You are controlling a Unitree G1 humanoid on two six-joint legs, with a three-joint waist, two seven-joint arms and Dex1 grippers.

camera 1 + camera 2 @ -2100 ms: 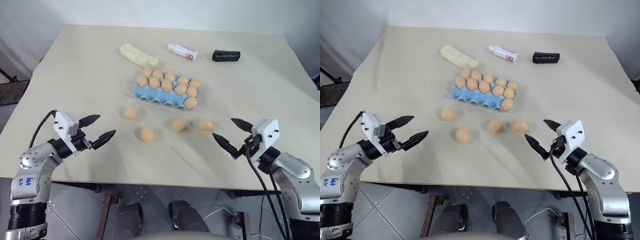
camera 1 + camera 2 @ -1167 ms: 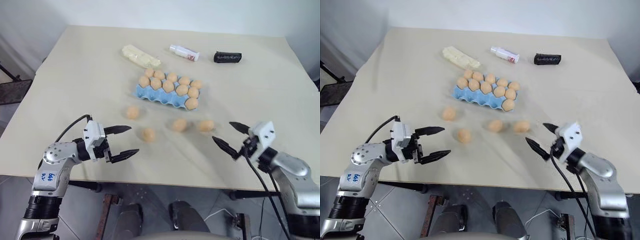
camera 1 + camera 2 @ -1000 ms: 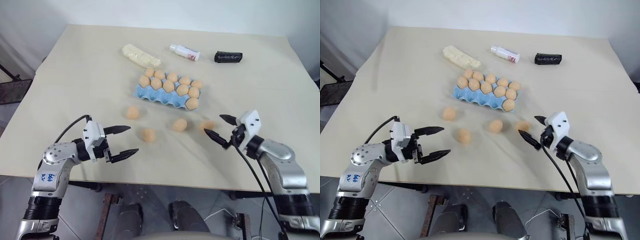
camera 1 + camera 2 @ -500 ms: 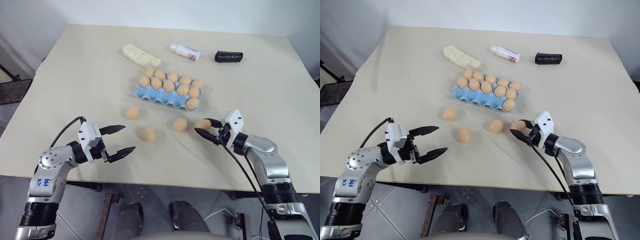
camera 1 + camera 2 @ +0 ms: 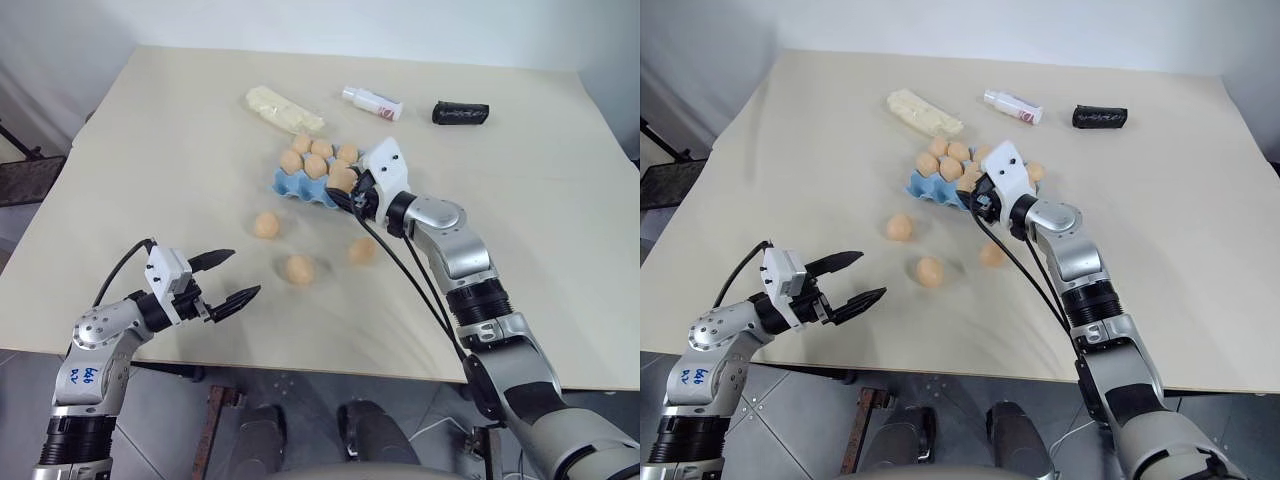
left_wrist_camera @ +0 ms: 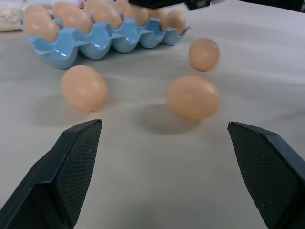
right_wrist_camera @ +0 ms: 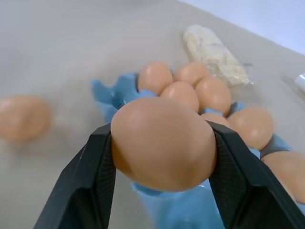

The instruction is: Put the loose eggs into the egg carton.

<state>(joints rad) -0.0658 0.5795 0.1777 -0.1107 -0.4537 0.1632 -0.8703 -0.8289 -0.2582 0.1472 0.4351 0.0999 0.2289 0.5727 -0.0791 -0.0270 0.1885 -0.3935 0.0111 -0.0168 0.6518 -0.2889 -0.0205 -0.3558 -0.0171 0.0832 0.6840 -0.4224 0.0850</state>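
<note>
Beige tabletop (image 5: 150, 150), mid-task: right gripper (image 7: 159, 157) clamps one egg (image 7: 162, 143) over the near edge of the light blue egg carton (image 5: 925, 187) at the table's centre. Three loose eggs (image 5: 299, 268) lie nearer the front edge. Left gripper (image 5: 228, 277) hovers spread, empty. Next: lower into a free cup, judged.

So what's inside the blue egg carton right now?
The egg carton holds tan eggs in its cups. The right gripper, clamped on an egg, covers its middle, so the count stays unclear.
</note>
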